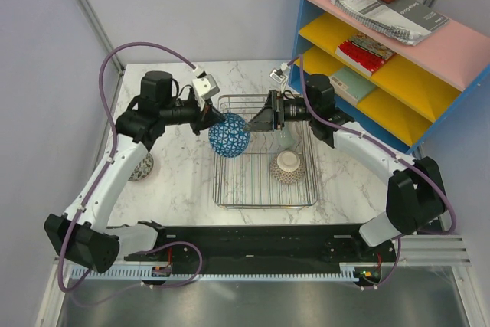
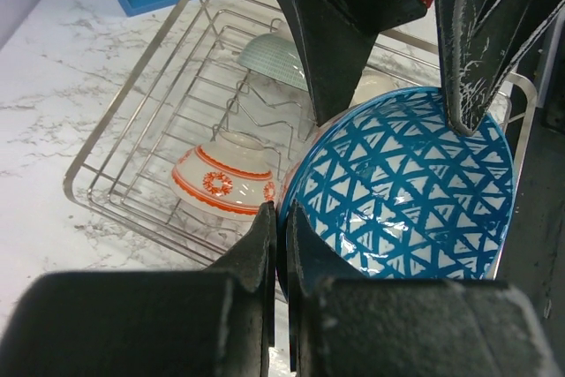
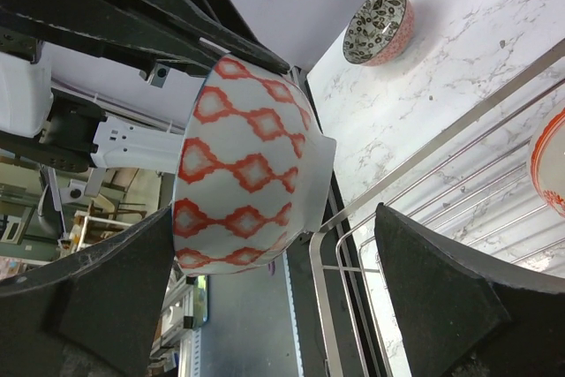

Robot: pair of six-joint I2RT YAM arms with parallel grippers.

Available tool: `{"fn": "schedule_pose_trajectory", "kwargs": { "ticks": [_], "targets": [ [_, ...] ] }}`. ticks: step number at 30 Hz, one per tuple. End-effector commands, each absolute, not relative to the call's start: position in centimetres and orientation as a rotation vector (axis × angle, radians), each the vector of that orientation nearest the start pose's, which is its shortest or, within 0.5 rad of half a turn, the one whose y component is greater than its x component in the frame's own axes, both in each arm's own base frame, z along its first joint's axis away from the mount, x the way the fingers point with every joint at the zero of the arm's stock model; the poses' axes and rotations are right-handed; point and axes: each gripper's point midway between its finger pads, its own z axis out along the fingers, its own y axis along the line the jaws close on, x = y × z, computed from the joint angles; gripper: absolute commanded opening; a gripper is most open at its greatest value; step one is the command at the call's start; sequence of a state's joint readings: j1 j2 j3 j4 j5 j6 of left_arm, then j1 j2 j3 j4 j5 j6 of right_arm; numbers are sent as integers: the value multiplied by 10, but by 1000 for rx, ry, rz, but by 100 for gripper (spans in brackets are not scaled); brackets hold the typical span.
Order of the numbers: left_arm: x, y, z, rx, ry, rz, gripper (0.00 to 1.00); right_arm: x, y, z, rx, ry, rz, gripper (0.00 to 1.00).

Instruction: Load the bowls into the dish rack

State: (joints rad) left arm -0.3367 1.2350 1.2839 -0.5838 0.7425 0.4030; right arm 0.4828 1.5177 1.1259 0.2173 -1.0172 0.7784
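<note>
My left gripper (image 1: 212, 120) (image 2: 281, 218) is shut on the rim of a bowl (image 1: 228, 135) with blue triangles inside (image 2: 397, 183), held on its side above the left part of the silver wire dish rack (image 1: 230, 189) (image 2: 132, 103). In the right wrist view its outside (image 3: 247, 165) is white with red-orange diamonds. My right gripper (image 1: 260, 122) (image 3: 274, 218) is open, its fingers either side of this bowl, not gripping it. In the rack a red-orange patterned bowl (image 1: 288, 165) (image 2: 225, 183) lies upside down, and a pale teal bowl (image 1: 285, 137) (image 2: 278, 59) stands behind it.
A speckled bowl with a reddish outside (image 1: 140, 166) (image 3: 378, 26) sits on the marble table left of the rack. A blue shelf unit (image 1: 383, 59) with books stands at the back right. The rack's wire rim (image 3: 494, 103) runs under my right gripper.
</note>
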Motion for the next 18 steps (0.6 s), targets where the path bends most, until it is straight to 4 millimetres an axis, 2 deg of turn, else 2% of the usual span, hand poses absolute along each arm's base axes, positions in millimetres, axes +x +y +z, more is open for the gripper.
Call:
{"fn": "schedule_pose_trajectory", "kwargs": {
  "ticks": [1, 18],
  "targets": [
    [287, -218, 333, 1091, 1560, -705, 2, 270, 332, 279, -606, 1930, 1729, 98],
    [287, -228, 323, 1109, 1575, -733, 2, 257, 346, 286, -648, 1916, 1825, 98]
  ]
}}
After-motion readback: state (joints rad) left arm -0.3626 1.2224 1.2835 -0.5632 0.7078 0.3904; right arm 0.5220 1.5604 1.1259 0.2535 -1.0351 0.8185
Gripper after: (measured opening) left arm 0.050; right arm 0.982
